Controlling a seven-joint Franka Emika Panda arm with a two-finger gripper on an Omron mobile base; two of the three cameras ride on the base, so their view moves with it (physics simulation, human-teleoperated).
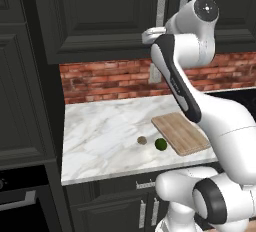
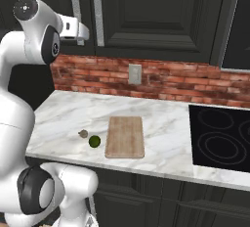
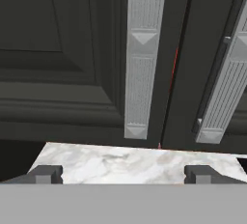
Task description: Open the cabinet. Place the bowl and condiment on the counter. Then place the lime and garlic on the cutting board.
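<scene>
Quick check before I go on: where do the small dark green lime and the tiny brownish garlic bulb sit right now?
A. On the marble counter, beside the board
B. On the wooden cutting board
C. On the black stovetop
A: the small dark green lime and the tiny brownish garlic bulb rest on the white-grey marble counter, just off the left edge of the light-brown wooden cutting board.

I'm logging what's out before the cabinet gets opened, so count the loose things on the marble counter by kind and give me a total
Cutting board: 1
Lime: 1
Garlic: 1
Total: 3
All three sit on the counter, with the lime and garlic beside the board, not on it. The cabinet doors are closed, so nothing inside is counted.
</scene>
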